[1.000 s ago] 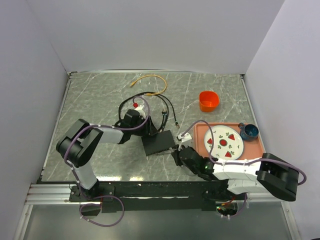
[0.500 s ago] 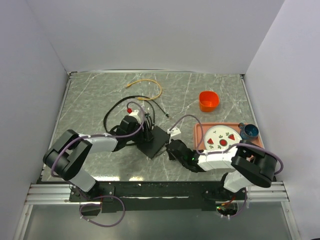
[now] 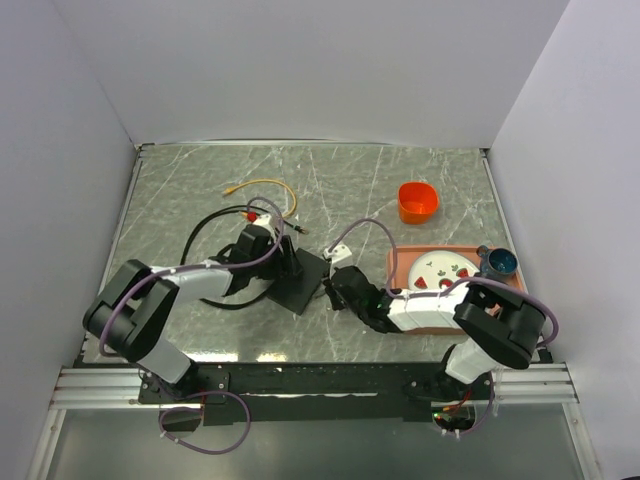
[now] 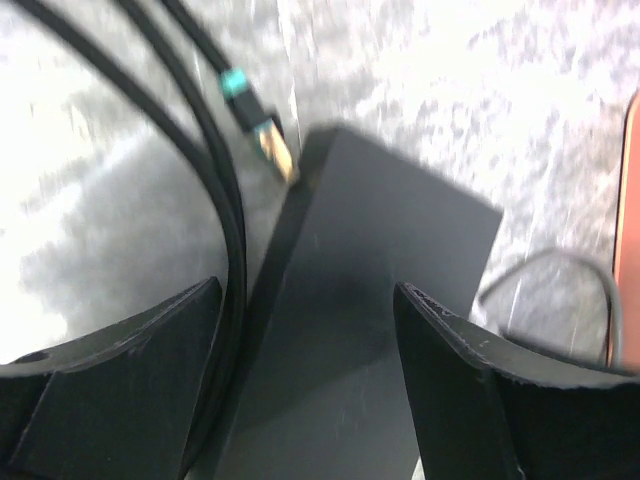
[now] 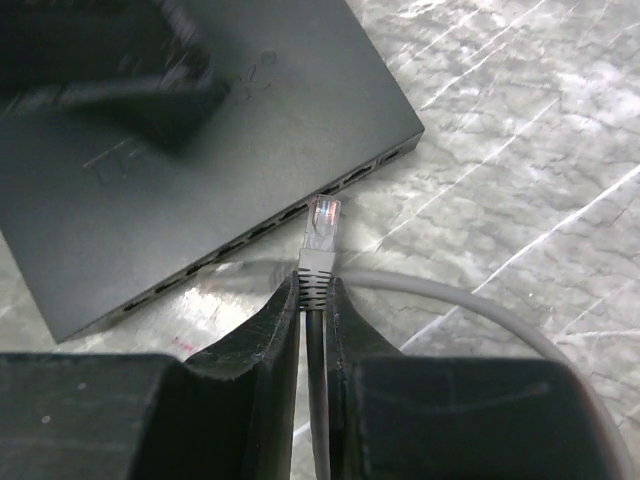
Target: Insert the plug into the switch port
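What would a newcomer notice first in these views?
The clear-tipped plug, pinched in the right gripper, points at the socketed edge of the black switch in the middle of the table. The left gripper straddles the switch with its jaws apart. Further off, a bright orange cup stands out on the far right of the grey marble.

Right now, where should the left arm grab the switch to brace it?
Probably across the switch body at the edge opposite the port row, coming from the left. It lies flat with ports facing the plug, so that side must stay clear; the left gripper straddles it, jaws open.
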